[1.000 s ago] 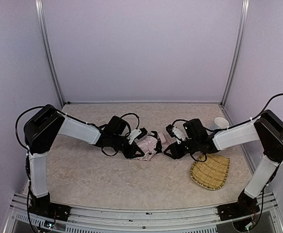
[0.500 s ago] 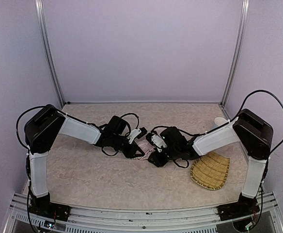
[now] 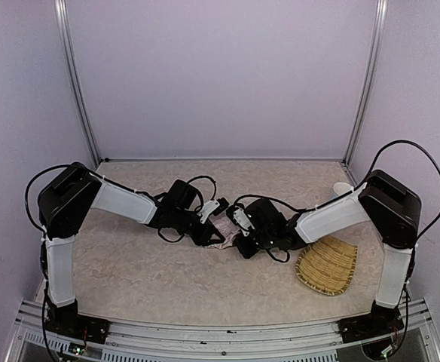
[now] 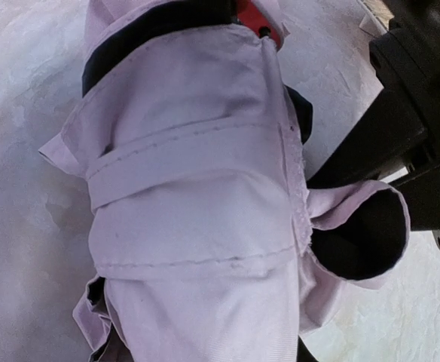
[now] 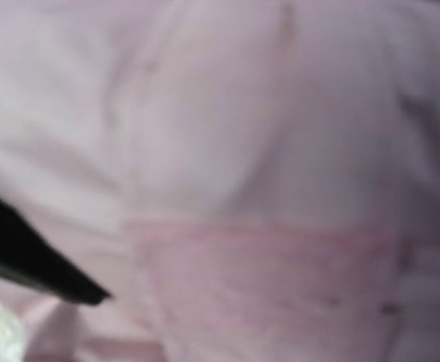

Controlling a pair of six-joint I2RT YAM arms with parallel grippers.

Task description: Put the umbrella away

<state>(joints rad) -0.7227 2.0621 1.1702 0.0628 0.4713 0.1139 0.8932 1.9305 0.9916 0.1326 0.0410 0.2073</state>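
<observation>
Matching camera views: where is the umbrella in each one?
Top external: umbrella mid-table, just left of the right gripper.
Left wrist: umbrella fills the centre.
Right wrist: umbrella fills the frame, blurred.
Shared landmark: right gripper; black at left wrist's right edge, own view's lower left.

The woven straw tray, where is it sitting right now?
In the top view, the woven straw tray lies on the table at its right side, towards the front, just below the right arm.

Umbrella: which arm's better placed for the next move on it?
Right, likely. The right gripper is pressed against the umbrella fabric, which fills its wrist view; the left gripper sits at the other end, seemingly steadying it. Neither grip is clearly visible.
</observation>
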